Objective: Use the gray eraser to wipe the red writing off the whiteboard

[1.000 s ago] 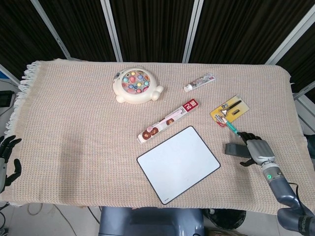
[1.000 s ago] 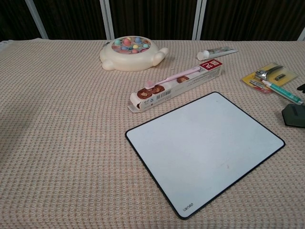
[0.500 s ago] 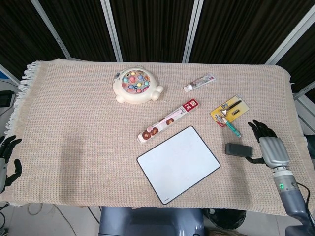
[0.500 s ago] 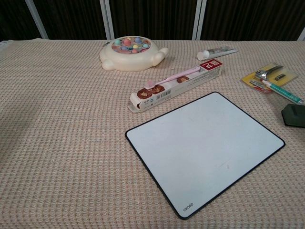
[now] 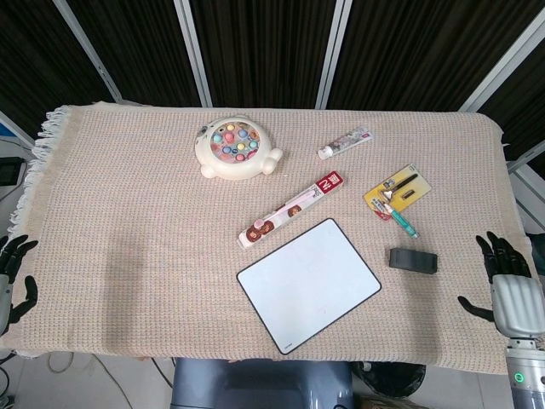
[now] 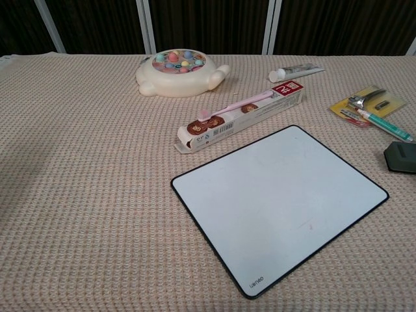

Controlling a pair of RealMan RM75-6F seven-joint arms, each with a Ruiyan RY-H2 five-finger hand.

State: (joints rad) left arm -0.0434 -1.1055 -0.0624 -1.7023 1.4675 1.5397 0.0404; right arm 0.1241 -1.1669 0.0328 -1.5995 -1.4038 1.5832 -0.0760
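Observation:
The whiteboard (image 5: pixel 308 284) (image 6: pixel 279 204) lies tilted near the table's front edge, its surface showing no red writing. The gray eraser (image 5: pixel 413 260) (image 6: pixel 400 157) lies flat on the cloth just right of the board, with nothing touching it. My right hand (image 5: pixel 508 290) hovers over the table near its right edge, well right of the eraser, fingers spread and holding nothing. My left hand (image 5: pixel 10 279) hangs at the left edge, fingers apart and holding nothing. Neither hand shows in the chest view.
A toothbrush box (image 5: pixel 292 210) lies just behind the board. A green marker (image 5: pixel 402 221) and a yellow carded tool (image 5: pixel 397 189) lie behind the eraser. A fishing toy (image 5: pixel 236 147) and a small tube (image 5: pixel 344 142) sit further back.
My right hand has let go of the eraser and drawn back to the right, near the table's edge. The eraser stays where it was put. The left hand has not moved.

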